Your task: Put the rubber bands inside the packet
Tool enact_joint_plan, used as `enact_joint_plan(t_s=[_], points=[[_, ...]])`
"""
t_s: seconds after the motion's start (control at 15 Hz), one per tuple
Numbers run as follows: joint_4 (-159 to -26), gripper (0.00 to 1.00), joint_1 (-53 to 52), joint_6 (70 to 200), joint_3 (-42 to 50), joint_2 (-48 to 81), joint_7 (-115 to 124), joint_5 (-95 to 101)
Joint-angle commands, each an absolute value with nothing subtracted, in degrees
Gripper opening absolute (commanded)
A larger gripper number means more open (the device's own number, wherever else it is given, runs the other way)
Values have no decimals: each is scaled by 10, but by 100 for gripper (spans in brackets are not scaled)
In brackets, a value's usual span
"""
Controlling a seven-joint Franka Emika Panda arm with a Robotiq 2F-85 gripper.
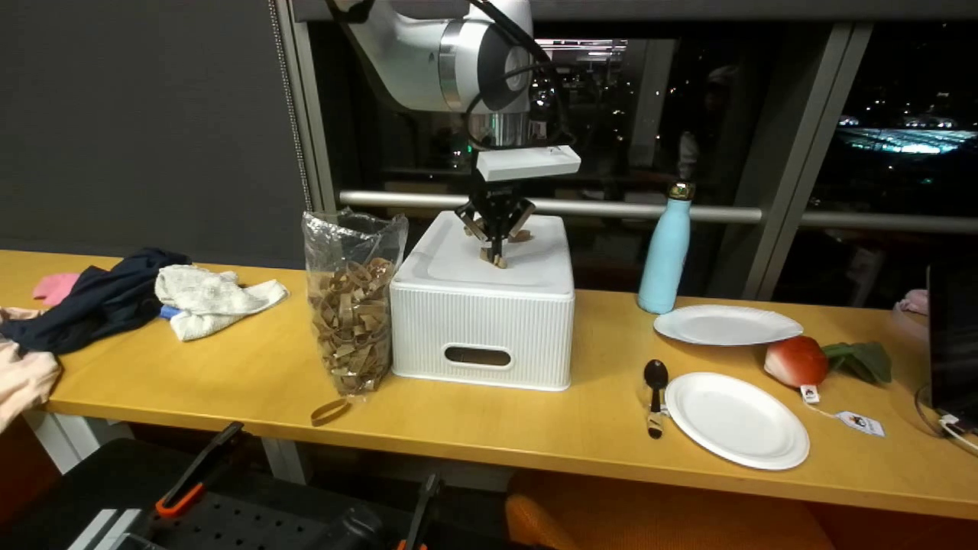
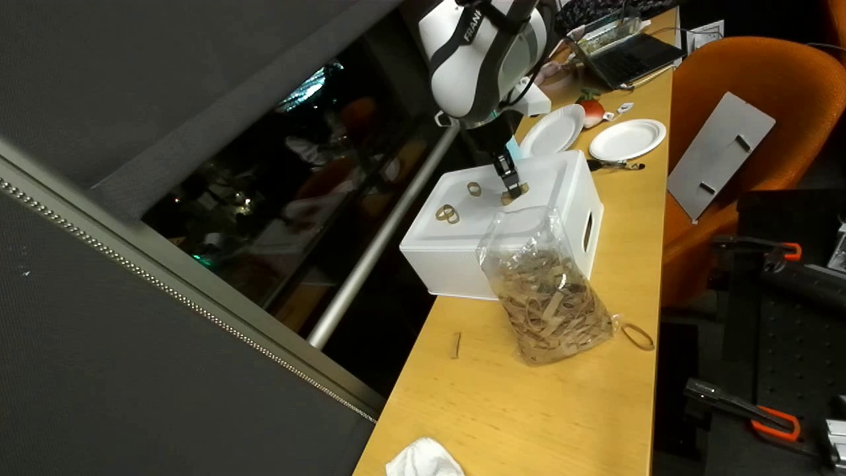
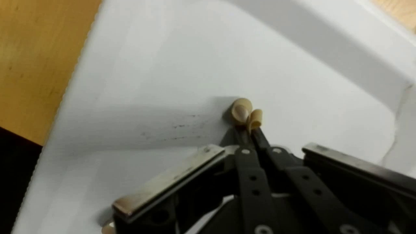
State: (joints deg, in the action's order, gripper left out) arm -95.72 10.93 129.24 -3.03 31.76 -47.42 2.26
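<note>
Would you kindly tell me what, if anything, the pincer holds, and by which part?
At least one rubber band, pinched near its middle; ends stick out either side of the pincer.

It's night outside the window (image 1: 726, 114), its black glass speckled with light, glaring in one teal-white patch (image 1: 913, 143) and hung with murky reflections. In here the surface (image 1: 229, 382) is well lit, warm yellow with a pale sheen, while the area below its front edge sinks into gloom. In both exterior views glints run along the crinkled packet (image 2: 529, 241). Seen close from the wrist, the white box (image 3: 182, 71) turns soft and grey, blurry shadow bands lying beside the fingers (image 3: 262, 140).
</note>
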Motion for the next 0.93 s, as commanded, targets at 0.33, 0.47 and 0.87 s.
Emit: enact_joint_plan(t_s=[0.33,0.47,0.87], points=[[-1018,1,93,1240,-27,219,-464,24],[-1016,1,76,1218,-31,205,-463,32],[-991,1,-2,1162,-47,198,-445,80]])
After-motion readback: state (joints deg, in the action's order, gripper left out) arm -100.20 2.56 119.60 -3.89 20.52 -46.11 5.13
